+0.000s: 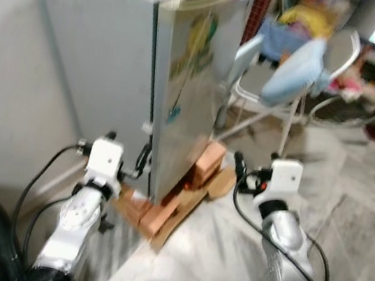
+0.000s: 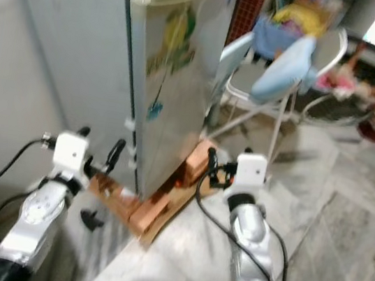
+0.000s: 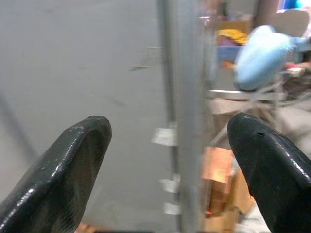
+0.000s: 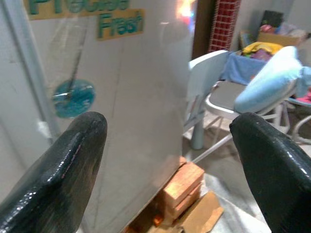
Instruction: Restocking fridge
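A pale wall (image 1: 12, 86) stands at far left, with a narrow strip of floor between it and the fridge (image 1: 108, 58). The left pincer (image 1: 127, 163) sits low near the fridge's front corner, its fingers (image 3: 73, 165) spread apart on either side of the door's edge, holding nothing. The fridge door (image 1: 193, 78) is closed, its stickered face (image 4: 82, 58) angled toward the right, and the cabinet rests on bricks (image 1: 205, 164) and cardboard (image 1: 184, 207) that jut onto the floor. The right pincer (image 1: 254, 168) hangs before the door, fingers apart and empty. Beyond it lies open marble floor (image 1: 361, 209). A white chair (image 1: 288, 78) piled with cushions stands behind, just beside the door.
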Controlling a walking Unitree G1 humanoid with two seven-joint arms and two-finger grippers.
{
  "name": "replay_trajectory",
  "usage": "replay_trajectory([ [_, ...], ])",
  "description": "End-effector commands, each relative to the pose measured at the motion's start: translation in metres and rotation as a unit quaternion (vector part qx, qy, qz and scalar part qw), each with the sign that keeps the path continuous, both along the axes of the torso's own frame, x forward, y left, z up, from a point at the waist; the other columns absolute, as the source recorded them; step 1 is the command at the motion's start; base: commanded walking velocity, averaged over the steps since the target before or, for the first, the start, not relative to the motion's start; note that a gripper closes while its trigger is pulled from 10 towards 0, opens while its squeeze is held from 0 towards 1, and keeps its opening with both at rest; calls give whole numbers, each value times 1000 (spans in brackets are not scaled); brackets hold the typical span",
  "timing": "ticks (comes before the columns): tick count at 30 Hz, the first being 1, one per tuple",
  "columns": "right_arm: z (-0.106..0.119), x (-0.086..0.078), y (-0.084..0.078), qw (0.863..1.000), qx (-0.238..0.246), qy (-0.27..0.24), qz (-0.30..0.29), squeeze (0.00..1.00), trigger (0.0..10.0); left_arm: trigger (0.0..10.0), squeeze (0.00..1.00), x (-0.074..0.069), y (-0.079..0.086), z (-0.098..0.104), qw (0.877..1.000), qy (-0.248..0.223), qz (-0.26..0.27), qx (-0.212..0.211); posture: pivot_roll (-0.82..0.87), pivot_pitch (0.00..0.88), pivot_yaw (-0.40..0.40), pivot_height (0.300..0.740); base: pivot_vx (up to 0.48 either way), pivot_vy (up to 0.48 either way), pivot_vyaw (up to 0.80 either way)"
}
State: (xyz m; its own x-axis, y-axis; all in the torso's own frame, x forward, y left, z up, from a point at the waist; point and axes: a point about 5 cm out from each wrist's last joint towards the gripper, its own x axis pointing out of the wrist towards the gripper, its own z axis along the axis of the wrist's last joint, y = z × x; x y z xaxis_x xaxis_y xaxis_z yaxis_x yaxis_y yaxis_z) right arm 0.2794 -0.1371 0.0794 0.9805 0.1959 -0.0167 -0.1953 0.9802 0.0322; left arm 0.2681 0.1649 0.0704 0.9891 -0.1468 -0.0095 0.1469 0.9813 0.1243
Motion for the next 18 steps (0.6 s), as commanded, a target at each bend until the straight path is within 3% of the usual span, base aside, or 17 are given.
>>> replay_trajectory([
  [1, 7, 4, -8, 1000, -7, -14, -11, 0, 10000, 10000, 0, 2, -9, 4, 1000, -9, -16, -8, 3, 0, -16, 740, 0, 0, -594],
  [9, 9, 5, -9, 1000, -8, -18, -13, 0, 10000, 10000, 0, 3, -10, 4, 1000, -11, -22, -13, -1, 0, -15, 740, 222, 322, -598],
  [14, 9, 5, -10, 1000, -9, -20, -15, 0, 10000, 10000, 0, 3, -10, 4, 1000, -13, -23, -12, -2, 0, -16, 740, 259, 377, 0],
  [18, 9, 5, -10, 1000, -9, -20, -15, 0, 10000, 10000, 0, 4, -11, 5, 1000, -16, -24, -10, 0, 0, -18, 740, 0, 0, 0],
])
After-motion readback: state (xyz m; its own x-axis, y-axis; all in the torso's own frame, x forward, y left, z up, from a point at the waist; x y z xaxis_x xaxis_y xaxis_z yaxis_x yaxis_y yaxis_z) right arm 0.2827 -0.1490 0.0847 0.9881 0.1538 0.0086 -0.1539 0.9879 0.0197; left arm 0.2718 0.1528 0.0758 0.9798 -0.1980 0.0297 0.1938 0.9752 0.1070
